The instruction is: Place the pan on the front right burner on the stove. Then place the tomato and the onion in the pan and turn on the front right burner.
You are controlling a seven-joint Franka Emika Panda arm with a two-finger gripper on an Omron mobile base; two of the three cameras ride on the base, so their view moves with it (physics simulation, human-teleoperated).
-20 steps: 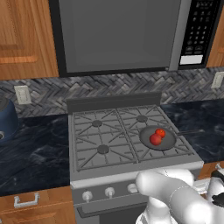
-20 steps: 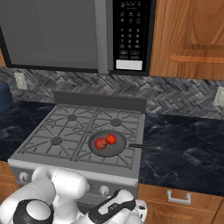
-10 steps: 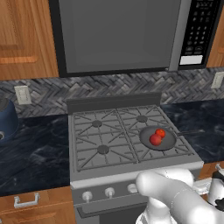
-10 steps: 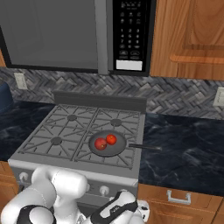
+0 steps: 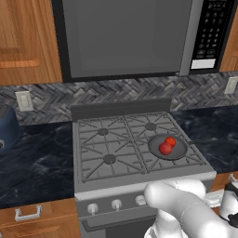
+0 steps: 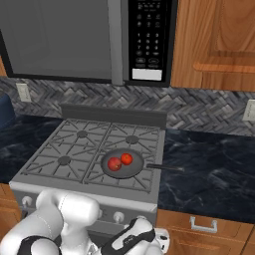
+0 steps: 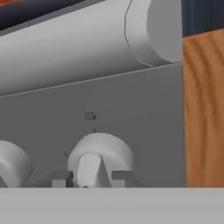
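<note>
The tool (image 7: 90, 178) is seen in the hand view right up against the stove's front panel, its two fingertips (image 7: 61, 178) set on either side of a round silver knob (image 7: 99, 158). The tips stand just beside the knob's raised ridge; whether they actually pinch it cannot be told. A second knob (image 7: 13, 162) is cut off at the left edge of that view, and a wooden cabinet front (image 7: 203, 109) borders the panel on the right.

In the right base view the hand is seen low in front of the stove (image 6: 37, 175), below the knob row.

The pan (image 5: 168, 146) is placed on the front right burner, its thin handle (image 5: 201, 140) pointing right toward the dark marble surface (image 5: 35, 158). Two red round items (image 5: 167, 145) are seen inside the pan, touching or nearly so; which is the tomato and which the onion cannot be told. The burner cap itself is hidden under the pan. The other three burners are bare.

A microwave (image 5: 125, 37) is mounted above the stove, with wooden cabinets (image 6: 216, 42) alongside.
</note>
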